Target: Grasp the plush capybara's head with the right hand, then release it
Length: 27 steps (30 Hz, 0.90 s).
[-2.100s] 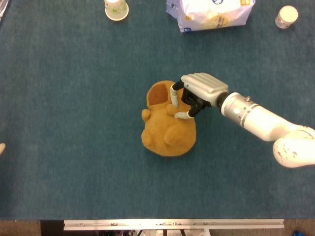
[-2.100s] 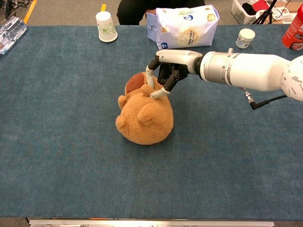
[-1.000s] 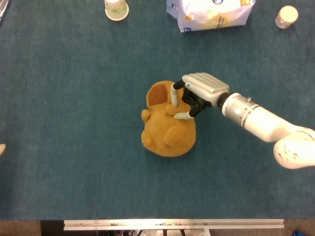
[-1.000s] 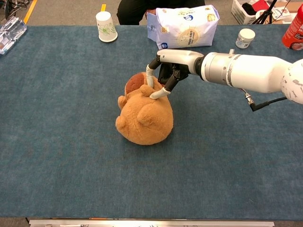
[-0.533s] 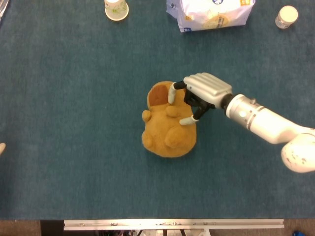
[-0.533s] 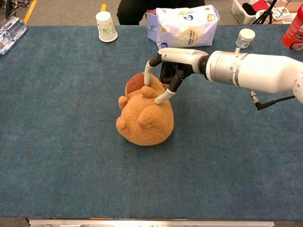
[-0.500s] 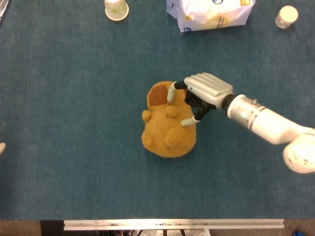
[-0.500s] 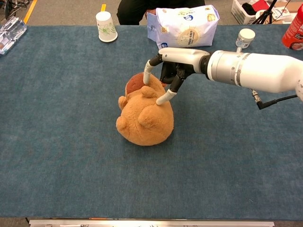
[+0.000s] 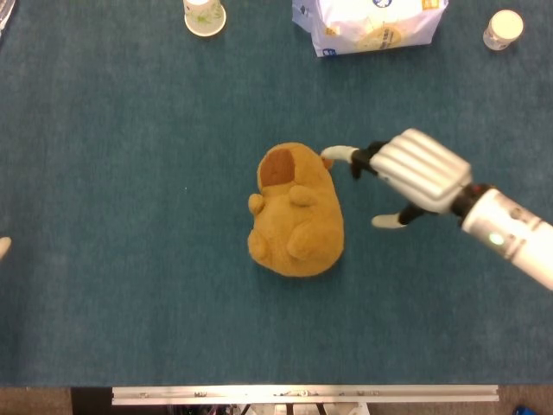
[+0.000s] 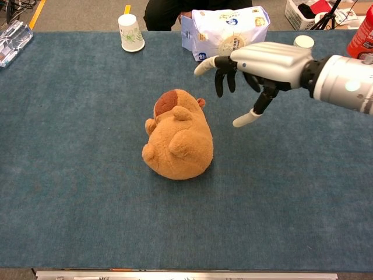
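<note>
Capybara (image 9: 295,212) beside right hand (image 9: 406,177) (apart)

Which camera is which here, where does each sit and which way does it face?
Head view: high up, looking straight down on the table; shows the right robot hand and forearm.
Chest view: lower, looking forward across the table; same hand raised, fingers spread.
Both share the capybara, bag and cup.

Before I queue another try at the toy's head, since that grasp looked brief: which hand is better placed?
The right hand. It hangs open just beside the capybara's head end, above the table. Of the left side, only a pale sliver shows at the head view's left edge, far from the toy.
</note>
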Each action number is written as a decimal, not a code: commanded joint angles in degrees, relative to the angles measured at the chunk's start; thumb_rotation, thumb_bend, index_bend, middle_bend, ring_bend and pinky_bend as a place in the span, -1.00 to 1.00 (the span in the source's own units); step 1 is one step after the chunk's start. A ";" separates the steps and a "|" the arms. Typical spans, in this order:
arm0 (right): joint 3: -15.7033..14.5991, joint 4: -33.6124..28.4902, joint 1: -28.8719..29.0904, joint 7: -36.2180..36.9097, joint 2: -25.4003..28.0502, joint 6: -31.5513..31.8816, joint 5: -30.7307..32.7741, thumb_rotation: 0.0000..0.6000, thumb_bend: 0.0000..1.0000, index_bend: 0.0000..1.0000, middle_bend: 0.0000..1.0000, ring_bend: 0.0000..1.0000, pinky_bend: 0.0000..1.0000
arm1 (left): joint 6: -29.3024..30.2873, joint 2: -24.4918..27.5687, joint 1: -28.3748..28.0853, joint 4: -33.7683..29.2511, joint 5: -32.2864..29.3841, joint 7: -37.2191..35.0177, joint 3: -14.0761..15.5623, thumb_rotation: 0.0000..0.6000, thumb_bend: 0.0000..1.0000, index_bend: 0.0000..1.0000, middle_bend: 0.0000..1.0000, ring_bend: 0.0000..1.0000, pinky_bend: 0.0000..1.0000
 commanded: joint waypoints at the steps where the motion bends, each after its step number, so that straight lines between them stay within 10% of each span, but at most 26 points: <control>1: -4.57 -3.05 -9.78 -18.02 3.81 15.56 -6.46 1.00 -1.00 -0.48 -0.19 -0.26 0.19 | -0.73 0.64 -0.72 -0.61 -0.21 0.25 -0.48 1.00 -0.79 0.11 0.20 -0.06 0.23; 27: -10.16 8.33 -36.65 -26.44 2.33 44.67 -15.03 1.00 -1.00 -0.37 -0.22 -0.28 0.13 | -4.05 0.75 -6.00 -0.02 -0.81 -0.76 -3.25 1.00 -0.79 0.14 0.20 -0.06 0.23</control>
